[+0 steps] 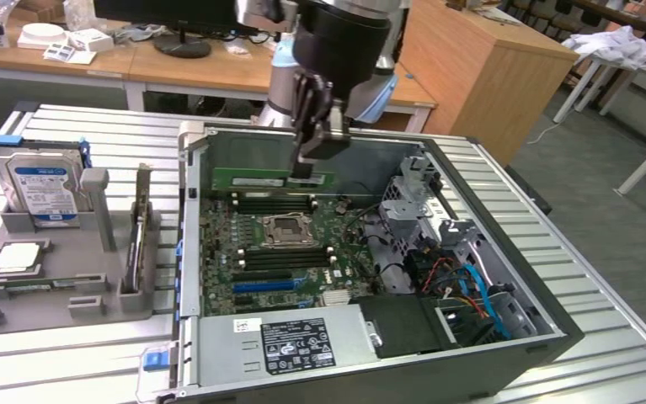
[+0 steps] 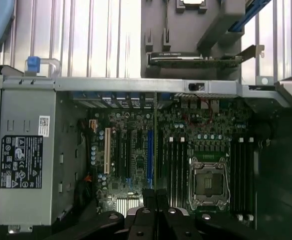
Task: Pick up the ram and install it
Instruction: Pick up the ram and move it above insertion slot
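Exterior view has my gripper point(image 1: 316, 162) in the upper middle of the frame, fingers point(image 1: 325, 135) pinched tight on one end of the ram point(image 1: 258, 178), so the green stick hangs level and on edge. It's right over the black memory slots point(image 1: 266, 203) on the motherboard point(image 1: 221, 261) inside the open case point(image 1: 547, 337), not touching them yet. The hard drive point(image 1: 40, 185) sits in the grey rack point(image 1: 30, 286) at the frame's left.

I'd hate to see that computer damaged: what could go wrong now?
The pincer grips the ram near one end, so pressing might tilt it. It hangs over the memory slots; if misaligned, it could jam or scrape the motherboard near the open CPU socket.
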Action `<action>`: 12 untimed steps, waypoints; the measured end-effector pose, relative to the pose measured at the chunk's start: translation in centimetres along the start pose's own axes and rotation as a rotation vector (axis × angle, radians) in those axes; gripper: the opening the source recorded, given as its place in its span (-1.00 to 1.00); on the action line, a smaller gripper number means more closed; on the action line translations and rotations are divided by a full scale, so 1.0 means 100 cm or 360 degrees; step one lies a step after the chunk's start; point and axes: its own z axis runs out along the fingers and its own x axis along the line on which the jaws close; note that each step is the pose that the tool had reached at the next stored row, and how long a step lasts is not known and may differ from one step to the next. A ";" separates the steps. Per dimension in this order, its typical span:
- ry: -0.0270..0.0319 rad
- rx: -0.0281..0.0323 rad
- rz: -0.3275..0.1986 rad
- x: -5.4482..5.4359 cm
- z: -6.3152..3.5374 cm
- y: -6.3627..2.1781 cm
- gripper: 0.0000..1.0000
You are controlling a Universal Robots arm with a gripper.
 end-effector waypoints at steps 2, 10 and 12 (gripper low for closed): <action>0.00001 -0.00004 0.0000 0.000 -0.0004 -0.0069 -0.77; 0.00001 -0.00018 0.0000 0.000 -0.0018 -0.0338 -0.77; 0.00001 -0.00020 0.0000 0.000 -0.0021 -0.0401 -0.77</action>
